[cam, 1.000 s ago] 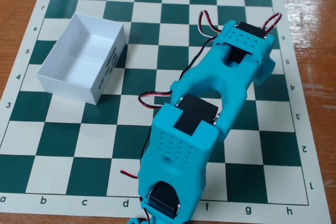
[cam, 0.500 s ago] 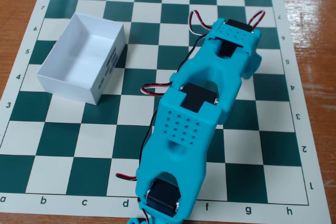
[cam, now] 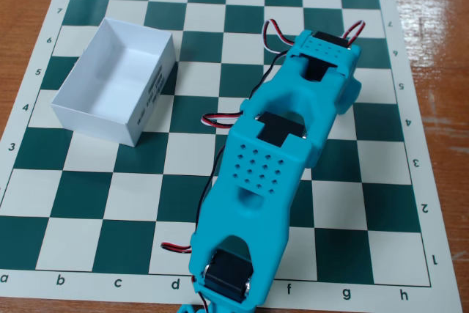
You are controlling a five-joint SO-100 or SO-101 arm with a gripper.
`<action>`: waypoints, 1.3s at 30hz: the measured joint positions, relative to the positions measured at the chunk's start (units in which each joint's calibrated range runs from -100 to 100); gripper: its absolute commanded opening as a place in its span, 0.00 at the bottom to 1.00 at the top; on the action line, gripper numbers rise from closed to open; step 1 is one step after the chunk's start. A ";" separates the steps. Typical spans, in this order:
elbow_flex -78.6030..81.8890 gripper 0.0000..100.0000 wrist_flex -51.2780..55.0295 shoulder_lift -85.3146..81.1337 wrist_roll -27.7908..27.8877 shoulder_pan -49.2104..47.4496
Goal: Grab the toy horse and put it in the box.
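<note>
The box (cam: 117,89) sits empty at ten o'clock on the chessboard (cam: 88,203). The turquoise arm (cam: 278,166) covers the centre. The toy horse is not visible; the pincer is hidden, state indeterminable. Risk: a blind grasp may miss or knock the horse.

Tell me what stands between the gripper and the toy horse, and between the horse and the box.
Cannot be judged: no toy horse shows in the fixed view, and the turquoise arm hides its own jaws. The white box sits open and empty on the chessboard, nothing around it.
</note>
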 measured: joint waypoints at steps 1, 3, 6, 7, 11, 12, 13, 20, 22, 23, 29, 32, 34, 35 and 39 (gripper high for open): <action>0.00 0.00 0.00 0.00 0.00 0.00; 0.00 0.00 0.00 0.00 -0.05 0.00; 0.00 0.00 0.00 0.00 0.10 0.07; 0.00 0.00 0.00 0.00 0.10 0.07; 0.00 0.00 0.00 0.00 0.10 0.07; 0.00 0.00 0.00 0.00 0.10 0.07; 0.00 0.00 0.00 0.00 0.10 0.07; 1.72 0.00 1.05 -6.55 0.10 -4.56; 1.81 0.00 2.19 -9.11 -0.05 -7.02; 1.90 0.00 2.89 -10.38 -0.26 -8.36; 2.72 0.00 4.82 -15.57 -0.83 -17.03; 2.72 0.00 4.99 -16.68 -0.83 -21.21; 2.72 0.00 4.99 -17.02 -0.83 -24.05; 2.72 0.00 4.99 -17.02 -0.83 -25.39; 2.72 0.00 4.20 -17.11 -0.83 -30.62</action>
